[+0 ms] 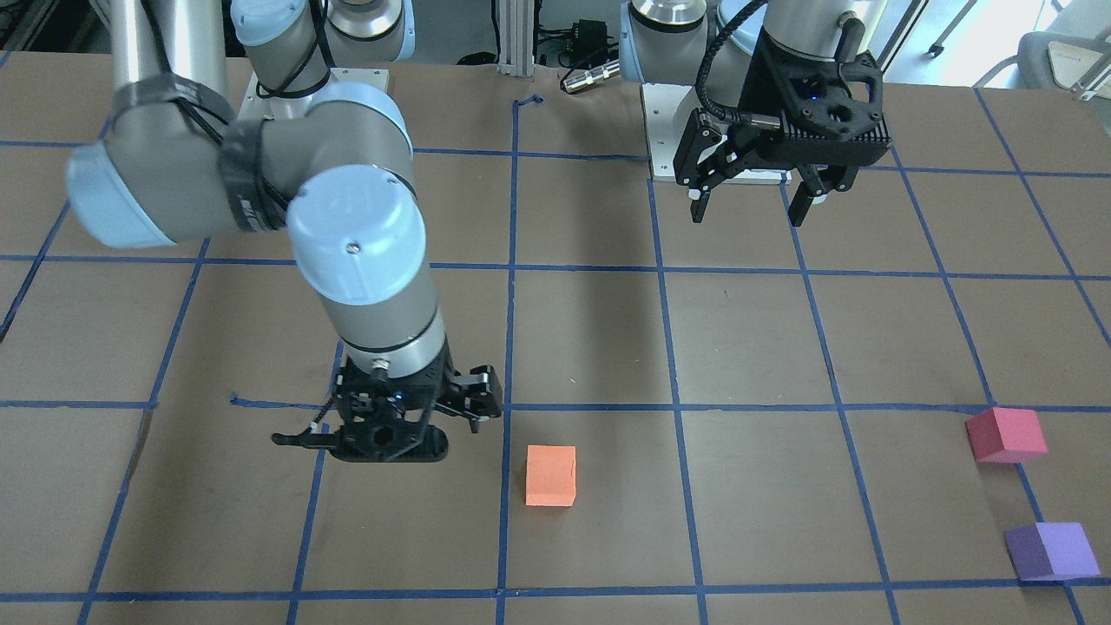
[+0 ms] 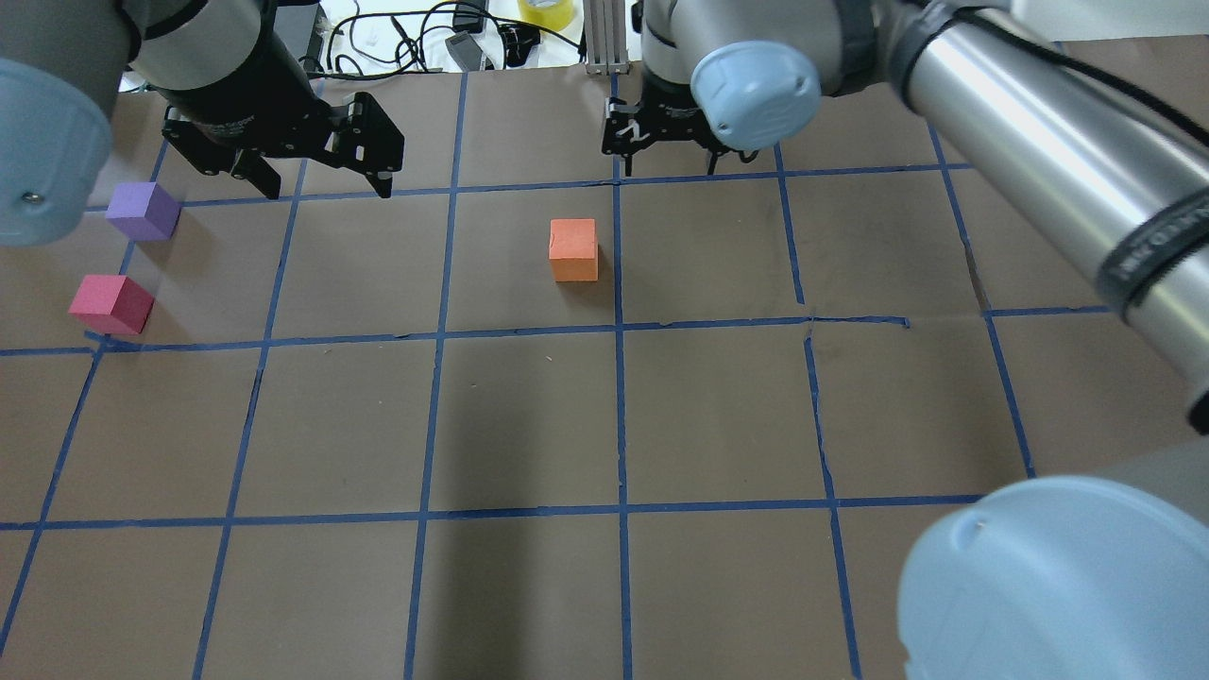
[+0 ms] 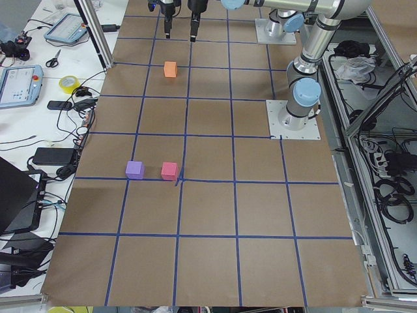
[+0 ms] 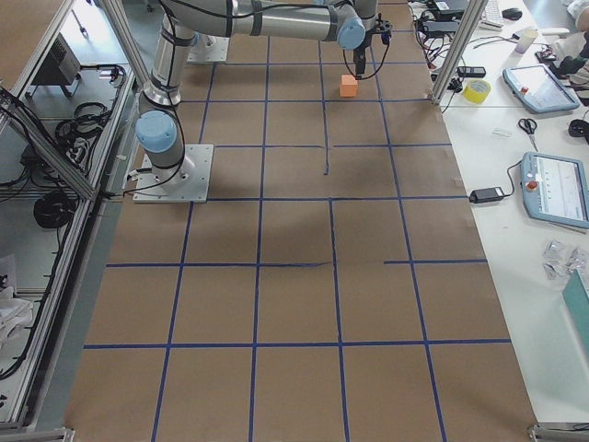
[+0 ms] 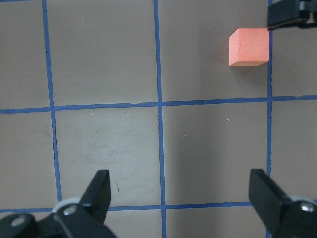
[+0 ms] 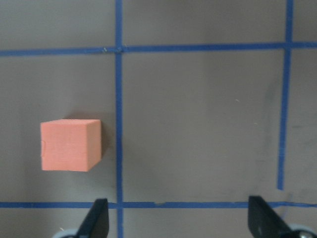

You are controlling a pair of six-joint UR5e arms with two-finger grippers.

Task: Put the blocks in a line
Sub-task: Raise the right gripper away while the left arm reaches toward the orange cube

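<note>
Over the brown surface (image 2: 718, 416) with its blue tape grid, my left hand (image 2: 328, 189) is spread wide with nothing in it. My right hand (image 2: 667, 161) is the same, fingers apart, just beside the orange block (image 2: 573, 249) mid-surface. The pinkish-red block (image 2: 110, 304) and purple block (image 2: 143, 210) sit near each other, not touching, way off on my left.

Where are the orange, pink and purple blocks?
orange block (image 2: 573, 240): overhead exterior view, top face.
pink block (image 2: 106, 293): overhead exterior view, top face.
purple block (image 2: 140, 200): overhead exterior view, top face.
</note>
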